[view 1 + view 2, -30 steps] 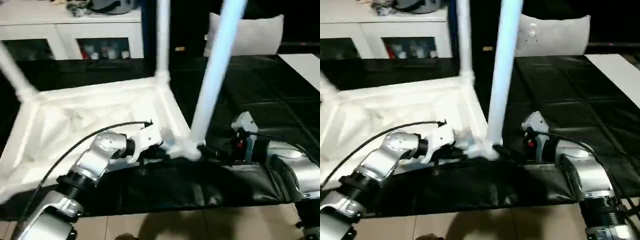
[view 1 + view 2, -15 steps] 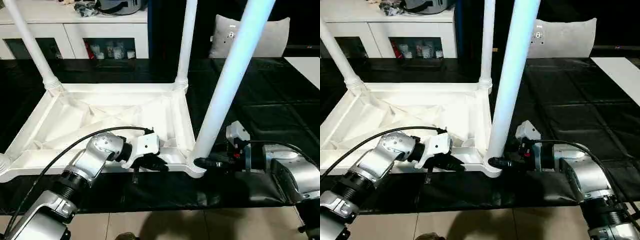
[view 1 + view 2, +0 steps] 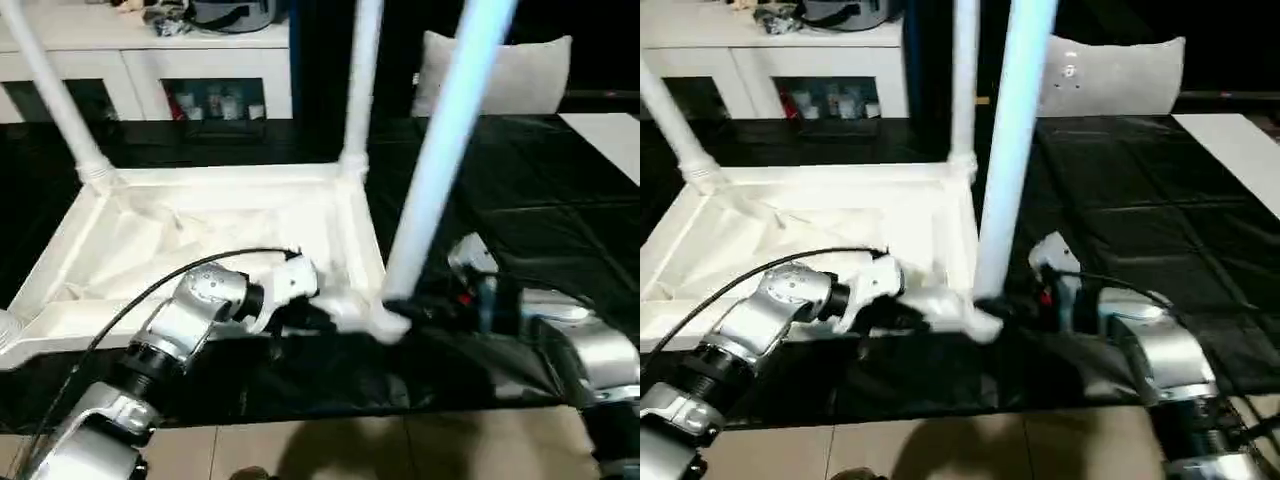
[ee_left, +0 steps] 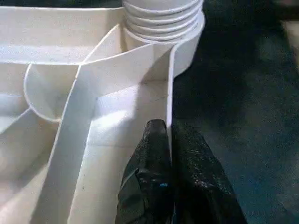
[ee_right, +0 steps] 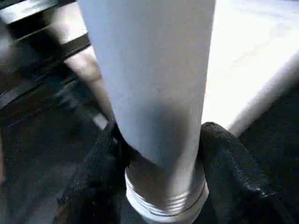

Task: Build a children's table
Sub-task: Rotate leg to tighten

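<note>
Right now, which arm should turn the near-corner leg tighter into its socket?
Right. The right gripper has a finger on each side of the near leg just above its threads. The left gripper is pinched on the tabletop's edge wall beside that socket, so it is better placed to brace.

The children's table [image 3: 215,235] lies upside down on the black-covered work table, its white ribbed underside facing up. 3 tapered legs stand in corner sockets: the far-left leg [image 3: 55,95], the far-right leg [image 3: 362,80] and the near-right leg [image 3: 440,160] (threaded at its base).
</note>
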Robot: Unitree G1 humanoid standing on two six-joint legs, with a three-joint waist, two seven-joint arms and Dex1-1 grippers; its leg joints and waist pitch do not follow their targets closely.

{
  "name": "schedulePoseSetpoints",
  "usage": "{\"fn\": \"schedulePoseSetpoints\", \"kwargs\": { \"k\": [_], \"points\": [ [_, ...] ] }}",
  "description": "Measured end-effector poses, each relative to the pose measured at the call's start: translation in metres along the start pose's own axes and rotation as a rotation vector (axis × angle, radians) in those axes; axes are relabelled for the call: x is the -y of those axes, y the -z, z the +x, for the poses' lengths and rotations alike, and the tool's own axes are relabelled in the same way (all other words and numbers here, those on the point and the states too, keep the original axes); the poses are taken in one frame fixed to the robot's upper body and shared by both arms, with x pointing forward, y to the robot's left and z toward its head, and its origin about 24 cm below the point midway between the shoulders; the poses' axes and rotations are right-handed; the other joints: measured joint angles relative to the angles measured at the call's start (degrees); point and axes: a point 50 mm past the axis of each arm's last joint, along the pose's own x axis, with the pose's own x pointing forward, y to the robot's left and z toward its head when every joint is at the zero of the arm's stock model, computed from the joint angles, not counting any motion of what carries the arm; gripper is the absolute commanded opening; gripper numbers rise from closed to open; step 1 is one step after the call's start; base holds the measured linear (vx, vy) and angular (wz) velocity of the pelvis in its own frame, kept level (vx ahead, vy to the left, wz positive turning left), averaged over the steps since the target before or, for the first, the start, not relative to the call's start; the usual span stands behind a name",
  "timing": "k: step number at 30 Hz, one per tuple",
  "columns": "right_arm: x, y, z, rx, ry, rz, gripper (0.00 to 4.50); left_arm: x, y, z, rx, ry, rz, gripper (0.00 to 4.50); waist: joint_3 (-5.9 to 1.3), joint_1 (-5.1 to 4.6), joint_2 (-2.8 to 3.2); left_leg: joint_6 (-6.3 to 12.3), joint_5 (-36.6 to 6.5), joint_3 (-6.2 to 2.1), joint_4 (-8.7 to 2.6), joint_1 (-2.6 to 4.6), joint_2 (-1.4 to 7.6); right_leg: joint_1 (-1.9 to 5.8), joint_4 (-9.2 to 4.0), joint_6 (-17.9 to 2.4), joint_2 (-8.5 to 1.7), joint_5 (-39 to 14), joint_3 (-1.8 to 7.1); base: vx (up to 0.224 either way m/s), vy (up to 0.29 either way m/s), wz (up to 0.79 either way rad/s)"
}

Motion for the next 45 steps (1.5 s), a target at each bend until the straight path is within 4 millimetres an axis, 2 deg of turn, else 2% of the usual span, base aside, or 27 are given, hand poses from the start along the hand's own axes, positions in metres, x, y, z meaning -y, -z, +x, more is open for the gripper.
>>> {"fn": "schedulePoseSetpoints", "kwargs": {
  "k": [4,8,9,12,13,17,19,23,24,27,29,32,34,37,40,44,45],
  "points": [
    [0.008,-0.006,0.019,0.032,0.245,0.040,1.97,-0.002,-0.009,0.019,0.027,-0.144,-0.117,0.00,0.01,-2.05,-0.01,0.00,0.11,0.05,0.02,0.01,-0.04,0.01,-0.17,0.08,0.00,0.21,0.09,0.000,0.000,0.00],
    [0.013,-0.011,0.030,0.055,0.406,0.068,1.97,0.000,-0.019,0.035,0.048,-0.249,-0.197,0.00,-0.07,-2.39,0.23,-0.01,0.11,0.04,-0.05,-0.04,-0.02,-0.07,-0.17,0.09,0.01,0.21,0.06,0.000,0.000,0.00],
    [0.014,-0.012,0.031,0.059,0.425,0.072,2.62,0.000,-0.021,0.038,0.048,-0.263,-0.207,0.00,-0.09,-2.38,0.26,0.00,0.11,0.04,-0.08,-0.05,-0.02,-0.08,-0.18,0.09,0.02,0.21,0.05,0.000,0.000,0.00],
    [0.014,-0.011,0.032,0.074,0.447,0.105,2.69,0.002,-0.024,0.041,0.051,-0.272,-0.215,0.00,-0.11,-2.20,0.32,0.02,0.10,0.04,-0.11,-0.12,-0.03,-0.09,-0.24,-0.02,0.02,0.28,0.05,0.000,0.000,0.00],
    [0.014,-0.011,0.032,0.078,0.446,0.112,2.89,0.002,-0.024,0.041,0.052,-0.271,-0.213,0.00,-0.11,-2.12,0.33,0.03,0.09,0.04,-0.12,-0.15,-0.03,-0.12,-0.26,-0.02,0.02,0.28,0.05,0.000,0.000,0.00],
    [0.013,-0.010,0.029,0.083,0.416,0.109,3.20,0.001,-0.024,0.039,0.042,-0.268,-0.185,0.00,-0.09,-1.94,0.31,0.03,0.08,0.04,-0.15,-0.17,-0.02,-0.15,-0.27,-0.01,0.02,0.27,0.03,0.000,0.000,0.00],
    [0.016,-0.009,0.021,0.068,0.382,0.078,3.46,0.000,-0.022,0.037,0.034,-0.263,-0.159,0.00,-0.07,-1.78,0.34,0.03,0.09,0.04,-0.16,-0.17,-0.01,-0.15,-0.27,0.00,0.02,0.27,0.02,0.000,0.000,0.00],
    [0.015,-0.002,0.009,0.026,0.266,0.051,3.65,-0.003,-0.018,0.028,0.026,-0.240,-0.116,0.00,0.00,-1.85,0.42,0.02,0.09,0.04,-0.17,-0.19,0.01,-0.18,-0.26,0.00,0.04,0.27,0.01,0.000,0.000,0.00],
    [0.014,-0.002,0.004,0.018,0.229,0.038,3.90,-0.004,-0.017,0.025,0.024,-0.226,-0.102,0.00,0.01,-1.85,0.40,0.02,0.09,0.04,-0.17,-0.20,0.02,-0.20,-0.26,0.00,0.04,0.27,0.00,0.000,0.000,0.00],
    [0.013,-0.005,-0.003,0.014,0.151,0.007,3.97,-0.004,-0.015,0.019,0.020,-0.193,-0.074,0.00,0.02,-1.76,0.39,0.03,0.09,0.04,-0.17,-0.24,0.02,-0.21,-0.27,0.01,0.04,0.26,-0.01,0.000,0.000,0.00],
    [0.013,-0.006,-0.010,-0.019,0.082,-0.040,4.29,-0.004,-0.011,0.013,0.009,-0.144,-0.037,0.00,0.02,-1.51,0.38,0.03,0.09,0.04,-0.17,-0.29,0.02,-0.23,-0.29,0.01,0.04,0.26,-0.03,0.000,0.000,0.00],
    [0.015,-0.009,-0.021,-0.051,0.006,-0.091,4.29,-0.005,-0.006,0.001,-0.016,-0.073,0.022,0.00,0.04,-1.05,0.35,0.04,0.09,0.04,-0.17,-0.29,0.05,-0.23,-0.28,0.00,0.04,0.26,-0.06,0.000,0.000,0.00],
    [0.013,-0.010,-0.024,-0.052,-0.064,-0.105,4.08,-0.003,-0.001,-0.008,-0.031,-0.002,0.068,0.00,0.04,-0.45,0.35,0.04,0.09,0.04,-0.17,-0.28,0.05,-0.21,-0.28,0.00,0.04,0.26,-0.06,0.000,0.000,0.00],
    [0.009,-0.011,-0.023,-0.053,-0.133,-0.118,3.95,0.002,0.000,-0.012,-0.042,0.083,0.109,0.00,0.04,0.37,0.34,0.09,0.12,0.05,-0.14,-0.28,0.02,-0.13,-0.28,0.00,-0.01,0.26,-0.05,0.000,0.000,0.00],
    [0.007,-0.013,-0.023,-0.059,-0.189,-0.130,3.57,0.006,0.000,-0.012,-0.050,0.150,0.137,0.00,0.05,1.15,0.31,0.13,0.10,0.07,-0.03,-0.27,0.01,-0.09,-0.27,-0.02,-0.03,0.27,-0.03,0.000,0.000,0.00],
    [0.003,-0.015,-0.021,-0.057,-0.255,-0.120,3.49,0.008,0.001,-0.014,-0.055,0.180,0.142,0.00,0.05,1.26,0.28,0.12,0.11,0.07,-0.03,-0.22,0.04,-0.10,-0.16,-0.03,-0.03,0.28,-0.03,0.000,0.000,0.00],
    [0.003,-0.014,-0.021,-0.057,-0.266,-0.114,3.29,0.008,0.001,-0.015,-0.055,0.187,0.142,0.00,0.05,1.30,0.28,0.11,0.11,0.07,-0.04,-0.21,0.05,-0.10,-0.15,-0.03,-0.02,0.28,-0.04,0.000,0.000,0.00]
  ]
}}
